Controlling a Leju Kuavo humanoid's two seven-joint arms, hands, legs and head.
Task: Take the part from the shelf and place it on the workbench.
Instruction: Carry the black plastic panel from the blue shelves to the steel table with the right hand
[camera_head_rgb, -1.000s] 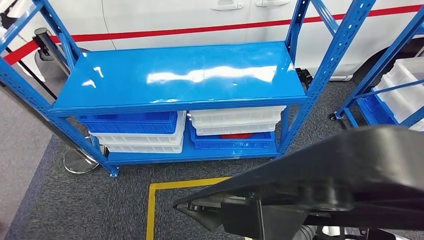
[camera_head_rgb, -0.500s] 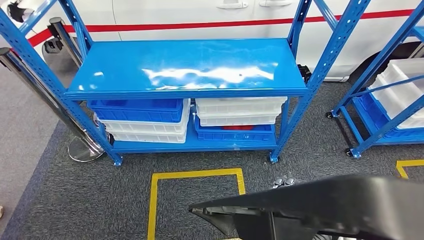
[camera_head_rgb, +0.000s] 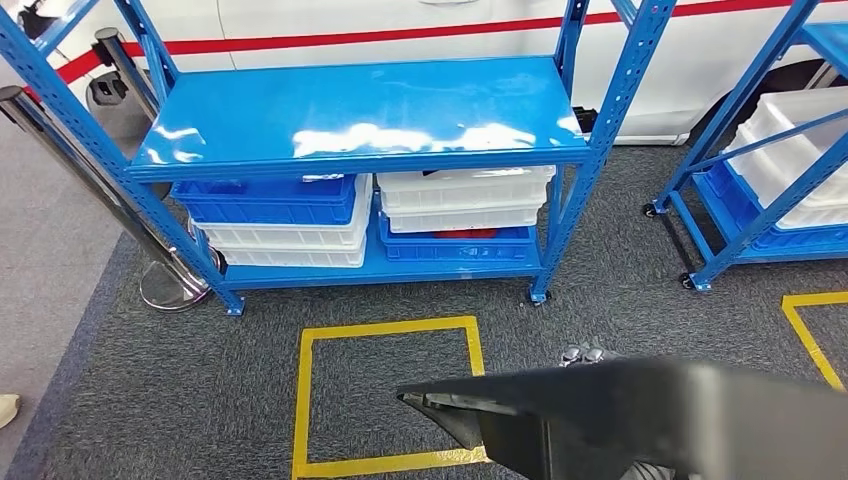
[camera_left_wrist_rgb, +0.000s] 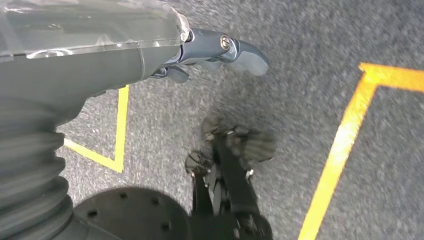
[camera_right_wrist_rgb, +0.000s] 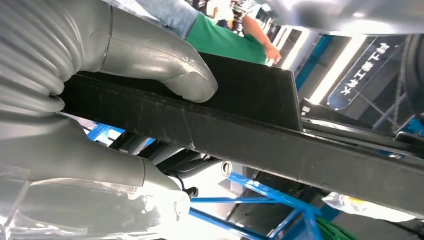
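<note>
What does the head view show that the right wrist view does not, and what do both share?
Head view alone: the bins stacked under the shelf, the chrome post and the yellow square taped on the carpet.
Right wrist view alone: the right hand gripping the part's edge, thumb on top, a person in green and a ceiling light.
Both: the black part and blue rack bars.
</note>
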